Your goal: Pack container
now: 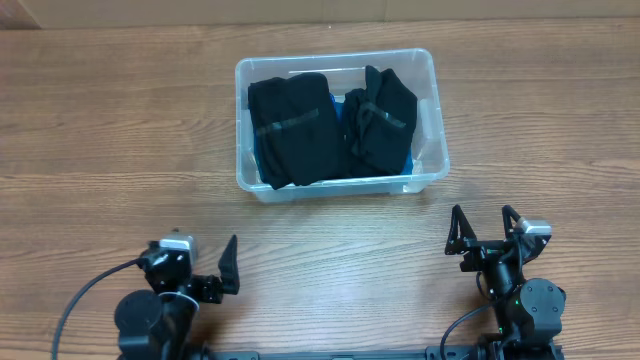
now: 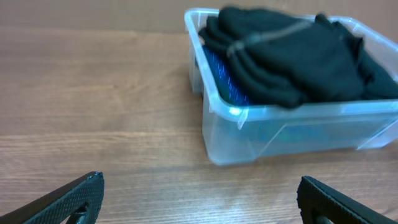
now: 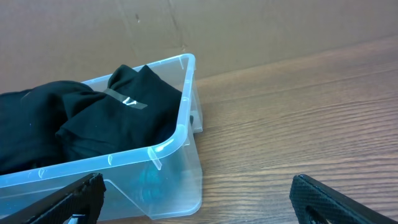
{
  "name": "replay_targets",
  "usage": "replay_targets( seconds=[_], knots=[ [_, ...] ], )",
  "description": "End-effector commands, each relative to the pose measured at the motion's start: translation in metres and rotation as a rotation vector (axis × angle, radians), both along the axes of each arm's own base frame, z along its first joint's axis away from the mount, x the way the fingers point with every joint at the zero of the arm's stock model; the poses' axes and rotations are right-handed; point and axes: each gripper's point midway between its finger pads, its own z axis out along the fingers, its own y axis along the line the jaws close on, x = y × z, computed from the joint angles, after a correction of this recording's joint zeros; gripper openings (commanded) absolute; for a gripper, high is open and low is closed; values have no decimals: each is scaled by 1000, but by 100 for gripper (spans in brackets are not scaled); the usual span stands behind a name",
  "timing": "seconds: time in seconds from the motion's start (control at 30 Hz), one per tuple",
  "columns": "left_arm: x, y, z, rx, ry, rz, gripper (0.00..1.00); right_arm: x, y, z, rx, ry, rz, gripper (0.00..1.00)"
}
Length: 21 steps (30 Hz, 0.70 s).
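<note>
On the left, the robot's left pincer (image 2: 199, 180) hangs low over the brown wood-grain tabletop (image 1: 120, 120), its black jaws spread wide and grasping nothing, well short of the bin. At centre, toward the far edge of the tabletop, stands the clear rectangular plastic container (image 1: 340, 187) with rounded corners. Inside lie two bundles of folded black cloth: the larger left bundle (image 1: 292, 118) with a thin band across it, and the smaller right bundle (image 1: 380, 118), the two touching along the middle. A strip of ribbed blue material (image 2: 224, 81) shows beneath them against the near wall. On the right, the right pincer (image 1: 481, 215) is likewise released and empty, pointed at the container's near right corner but clear of it.

No loose item shows on the tabletop, so the packing looks all but finished; what remains, by my reading, is settling the load. From the left wrist view the cloth humps to about rim height. Any tidying press would best come straight down onto the crown of a bundle, jaws narrowed first so they don't snag the band. The bin looks light and likely to slide, so a sideways nudge at its wall should be avoided. One pincer could steady the rim while the other presses.
</note>
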Motion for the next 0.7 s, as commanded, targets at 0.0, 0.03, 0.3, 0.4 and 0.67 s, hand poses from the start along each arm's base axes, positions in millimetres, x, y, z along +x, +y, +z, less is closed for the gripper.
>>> replay_targets(
  seconds=[0.0,0.03,0.3,0.4,0.67],
  knots=[
    [7,-7,-17,-22,-32,-36,100,0,0,2,0,-11,1,100],
    [13,-6,-25,-23,-42,-35,100,0,0,2,0,-11,1,100],
    [21,-5,-30,-19,-82,-33,100,0,0,2,0,-11,1,100],
    [21,-5,-30,-19,-82,-33,100,0,0,2,0,-11,1,100],
    [21,-5,-30,-19,-82,-33,100,0,0,2,0,-11,1,100]
  ],
)
